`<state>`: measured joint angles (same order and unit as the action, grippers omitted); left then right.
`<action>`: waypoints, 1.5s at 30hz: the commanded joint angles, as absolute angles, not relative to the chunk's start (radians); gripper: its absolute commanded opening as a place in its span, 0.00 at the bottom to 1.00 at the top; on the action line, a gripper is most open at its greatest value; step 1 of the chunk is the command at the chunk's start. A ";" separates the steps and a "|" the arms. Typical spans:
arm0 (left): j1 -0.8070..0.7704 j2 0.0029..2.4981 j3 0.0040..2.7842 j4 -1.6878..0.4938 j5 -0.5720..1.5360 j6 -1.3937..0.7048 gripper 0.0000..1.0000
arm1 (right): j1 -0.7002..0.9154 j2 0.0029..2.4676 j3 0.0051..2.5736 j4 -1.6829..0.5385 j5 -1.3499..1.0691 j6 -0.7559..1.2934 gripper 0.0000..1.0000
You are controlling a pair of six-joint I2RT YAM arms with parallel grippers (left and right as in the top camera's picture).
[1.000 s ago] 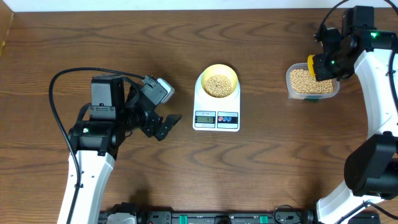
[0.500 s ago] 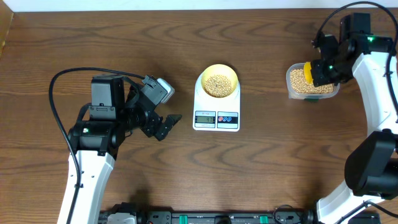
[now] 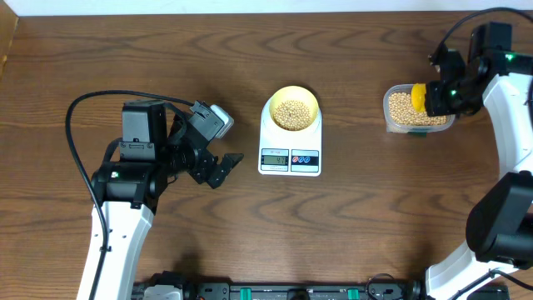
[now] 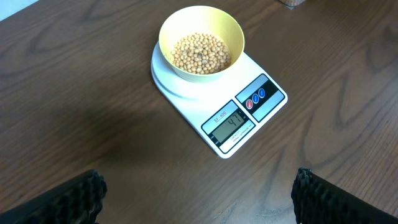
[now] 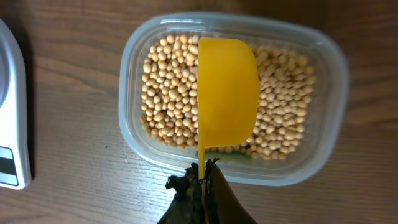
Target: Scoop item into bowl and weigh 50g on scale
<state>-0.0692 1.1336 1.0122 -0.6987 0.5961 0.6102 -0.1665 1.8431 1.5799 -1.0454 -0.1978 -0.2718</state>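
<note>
As the right fingers, gripping the scoop, swing back over the tub, another helping looks due; left fingers gape idle.

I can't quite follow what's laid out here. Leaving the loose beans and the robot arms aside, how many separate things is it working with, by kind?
Bowl: 1
Scale: 1
Clear tub: 1
Scoop: 1
Total: 4
</note>
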 commanded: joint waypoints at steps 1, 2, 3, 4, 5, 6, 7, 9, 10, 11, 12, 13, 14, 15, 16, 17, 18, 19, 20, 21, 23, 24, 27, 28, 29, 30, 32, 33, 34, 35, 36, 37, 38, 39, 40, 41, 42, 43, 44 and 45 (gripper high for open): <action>-0.069 1.137 1.027 -0.698 0.591 0.617 0.98 | -0.172 1.854 1.537 -1.029 -0.220 -0.258 0.01; -0.069 1.137 1.027 -0.698 0.591 0.617 0.98 | -0.172 1.854 1.523 -1.019 -0.220 -0.258 0.01; -0.069 1.137 1.027 -0.698 0.591 0.617 0.98 | -0.173 1.854 1.517 -1.012 -0.220 -0.258 0.01; -0.069 1.137 1.027 -0.698 0.591 0.617 0.98 | -0.172 1.854 1.509 -1.002 -0.220 -0.258 0.01; -0.069 1.137 1.027 -0.698 0.591 0.617 0.97 | -0.172 1.854 1.501 -0.988 -0.221 -0.258 0.01; -0.069 1.137 1.027 -0.698 0.591 0.617 0.98 | -0.172 1.854 1.493 -0.975 -0.221 -0.258 0.01; -0.069 1.137 1.027 -0.698 0.591 0.617 0.98 | -0.172 1.854 1.485 -0.962 -0.224 -0.258 0.01; -0.069 1.137 1.027 -0.698 0.591 0.617 0.98 | -0.172 1.854 1.467 -0.934 -0.235 -0.258 0.01; -0.069 1.137 1.027 -0.698 0.591 0.617 0.97 | -0.172 1.856 1.458 -0.920 -0.248 -0.258 0.01; -0.069 1.137 1.027 -0.698 0.591 0.617 0.98 | -0.172 1.858 1.452 -0.912 -0.259 -0.258 0.01; -0.069 1.137 1.027 -0.698 0.591 0.617 0.98 | -0.172 1.860 1.448 -0.905 -0.275 -0.258 0.01; -0.069 1.137 1.027 -0.698 0.591 0.617 0.97 | -0.172 1.861 1.443 -0.900 -0.290 -0.258 0.01; -0.069 1.137 1.027 -0.698 0.591 0.617 0.98 | -0.172 1.862 1.441 -0.899 -0.305 -0.257 0.01; -0.069 1.137 1.027 -0.698 0.591 0.617 0.98 | -0.172 1.862 1.441 -0.899 -0.319 -0.258 0.01; -0.069 1.137 1.027 -0.698 0.591 0.617 0.97 | -0.172 1.862 1.442 -0.898 -0.332 -0.258 0.01; -0.069 1.137 1.027 -0.698 0.591 0.617 0.98 | -0.172 1.862 1.442 -0.897 -0.344 -0.258 0.01; -0.069 1.137 1.027 -0.698 0.591 0.617 0.98 | -0.173 1.862 1.442 -0.897 -0.351 -0.258 0.01; -0.069 1.137 1.027 -0.698 0.591 0.617 0.97 | -0.173 1.862 1.442 -0.897 -0.351 -0.253 0.01; -0.069 1.137 1.027 -0.698 0.591 0.617 0.98 | -0.176 1.862 1.442 -0.897 -0.351 -0.247 0.01; -0.069 1.137 1.027 -0.698 0.591 0.617 0.98 | -0.178 1.862 1.442 -0.897 -0.351 -0.238 0.01; -0.069 1.137 1.027 -0.698 0.591 0.617 0.97 | -0.186 1.862 1.447 -0.901 -0.363 -0.232 0.01; -0.069 1.137 1.027 -0.698 0.591 0.617 0.98 | -0.194 1.862 1.451 -0.902 -0.376 -0.232 0.01; -0.069 1.137 1.027 -0.698 0.591 0.617 0.97 | -0.226 1.861 1.469 -0.902 -0.400 -0.215 0.01; -0.069 1.137 1.027 -0.698 0.591 0.617 0.98 | -0.236 1.861 1.476 -0.905 -0.404 -0.213 0.01; -0.069 1.137 1.027 -0.698 0.591 0.617 0.98 | -0.248 1.861 1.483 -0.910 -0.408 -0.213 0.01; -0.069 1.137 1.027 -0.698 0.591 0.617 0.98 | -0.264 1.861 1.492 -0.918 -0.415 -0.214 0.01; -0.069 1.137 1.027 -0.698 0.591 0.617 0.98 | -0.292 1.861 1.505 -0.933 -0.446 -0.216 0.01; -0.069 1.137 1.027 -0.698 0.591 0.617 0.98 | -0.305 1.861 1.510 -0.943 -0.468 -0.224 0.01; -0.069 1.137 1.027 -0.698 0.591 0.617 0.98 | -0.321 1.861 1.514 -0.954 -0.503 -0.237 0.01; -0.069 1.137 1.027 -0.698 0.591 0.617 0.98 | -0.334 1.861 1.517 -0.963 -0.535 -0.245 0.01; -0.069 1.137 1.027 -0.698 0.591 0.617 0.98 | -0.348 1.861 1.518 -0.971 -0.577 -0.253 0.01; -0.069 1.137 1.027 -0.698 0.591 0.617 0.98 | -0.361 1.861 1.518 -0.978 -0.616 -0.263 0.01; -0.069 1.137 1.027 -0.698 0.591 0.617 0.98 | -0.385 1.861 1.518 -0.988 -0.696 -0.275 0.01; -0.069 1.137 1.027 -0.698 0.591 0.617 0.97 | -0.396 1.861 1.518 -0.991 -0.725 -0.278 0.01; -0.069 1.137 1.027 -0.698 0.591 0.617 0.98 | -0.406 1.861 1.518 -0.993 -0.749 -0.277 0.01; -0.069 1.137 1.027 -0.698 0.591 0.617 0.97 | -0.413 1.861 1.518 -0.996 -0.769 -0.278 0.01; -0.069 1.137 1.027 -0.698 0.591 0.617 0.97 | -0.419 1.861 1.518 -1.000 -0.792 -0.278 0.01; -0.069 1.137 1.027 -0.698 0.591 0.617 0.96 | -0.423 1.861 1.518 -1.003 -0.817 -0.278 0.01; -0.069 1.137 1.027 -0.698 0.591 0.617 0.98 | -0.425 1.861 1.518 -1.006 -0.840 -0.277 0.01; -0.069 1.137 1.027 -0.698 0.591 0.617 0.98 | -0.425 1.861 1.518 -1.008 -0.864 -0.278 0.01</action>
